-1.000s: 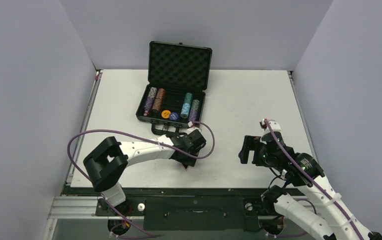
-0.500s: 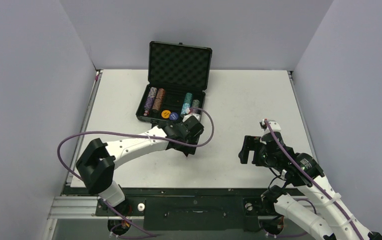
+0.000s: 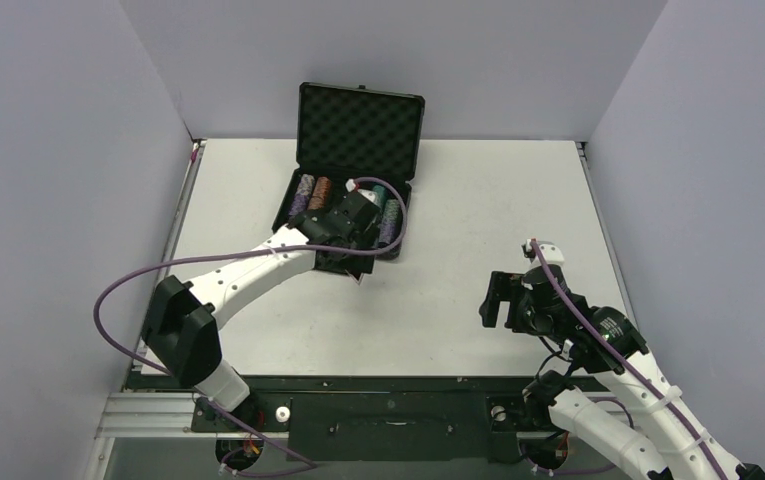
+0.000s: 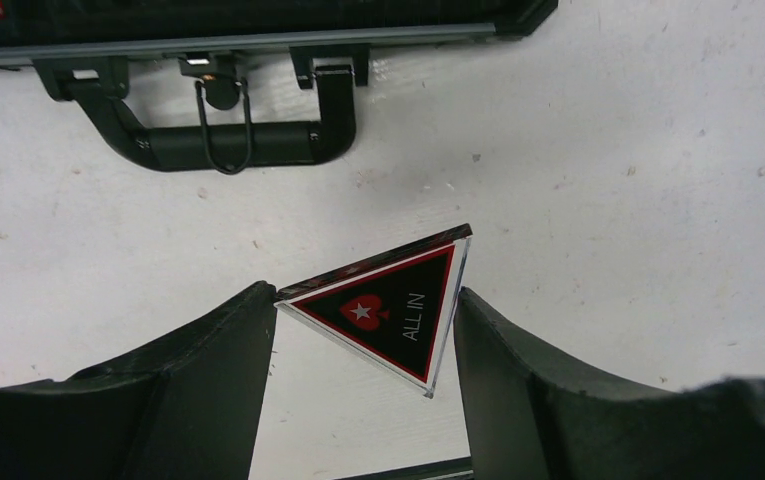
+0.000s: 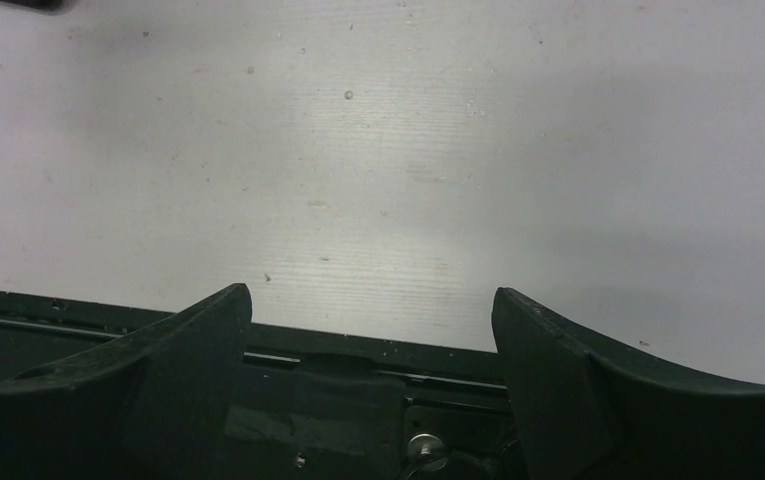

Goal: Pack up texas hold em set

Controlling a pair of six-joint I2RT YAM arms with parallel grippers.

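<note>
Left end effector is pinching the triangle by two edges. It's a flat glossy black plaque with a red border, a shiny rim and "ALL IN" printed on it. It's over the scuffed white table, and the case has its chunky black handle at 11 o'clock from it. The case sits open at the table's 12 o'clock, bumpy foam lid upright. Right end effector is spread wide at 4 o'clock, with nothing in it.

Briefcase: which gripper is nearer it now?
Left. The left gripper holds the triangle by the handle of the briefcase; the right gripper hovers open over the table, far to the right.
</note>
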